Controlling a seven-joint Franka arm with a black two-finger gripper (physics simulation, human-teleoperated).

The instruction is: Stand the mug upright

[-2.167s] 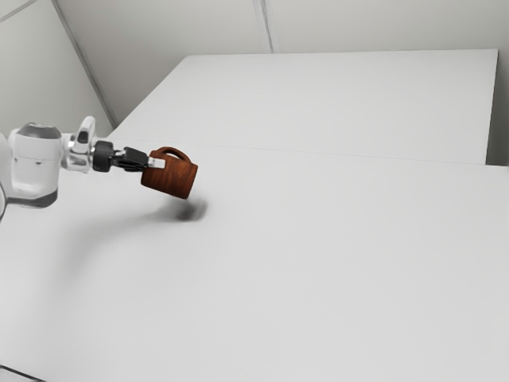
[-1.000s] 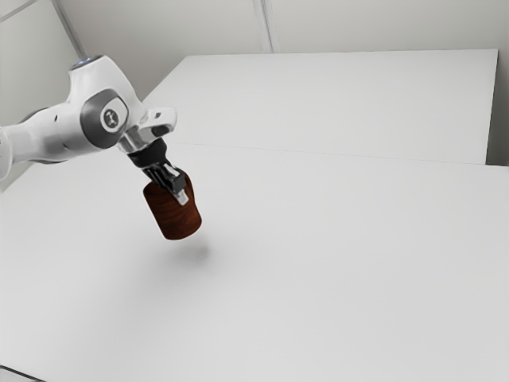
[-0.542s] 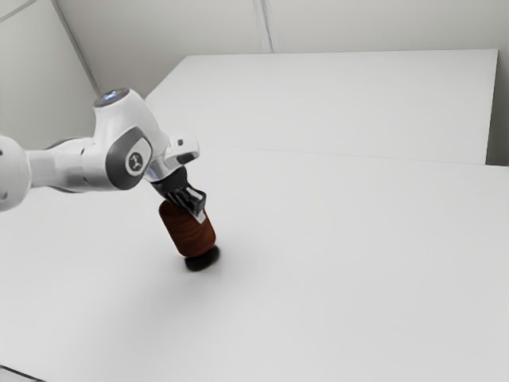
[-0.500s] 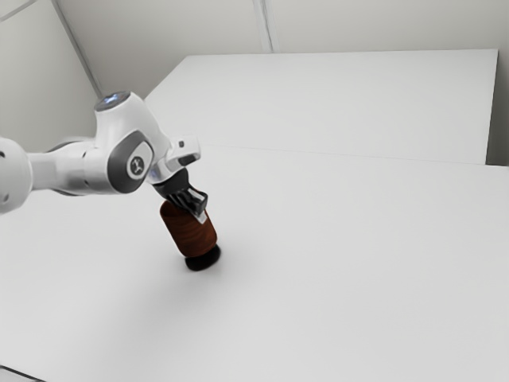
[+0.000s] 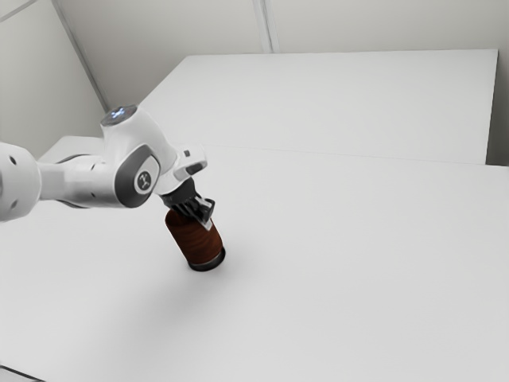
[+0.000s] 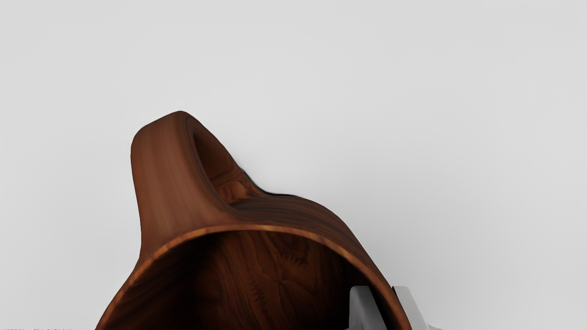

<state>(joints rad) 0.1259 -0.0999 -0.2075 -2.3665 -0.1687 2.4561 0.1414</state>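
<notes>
My pincer (image 6: 381,298) is clamped on the mug (image 6: 293,206) at one stretch of its wall: one finger goes down inside the mouth, the other lies against the outside, the wood pinched between them. The rim (image 6: 266,228) opens towards my hand, so I see the inner bottom, and the handle (image 6: 160,174) stands out from the wall, away from my fingers.

In the exterior view the mug leans, mouth up and tipped towards that view's left, where my arm (image 5: 131,167) comes in. Its base points down at the table (image 5: 334,278), with a dark shadow (image 5: 208,266) tight beneath. Whether the base's lower edge touches, I cannot tell.

It is not upright yet; I judge the lean must come out before I let go. Released at this tilt, it could rock over onto its side, perhaps rolling until the handle stops it. Holding only one side of the wall, I could let the mug pivot between my pads if its lower edge catches while I push down. Pushing too hard could drag it or work the wall out of my grip. Opening unevenly, the inner finger could hook the wall and tip it.

Farther off, a pale panel (image 5: 342,103) lies beyond the table's near part, well apart from the mug.
</notes>
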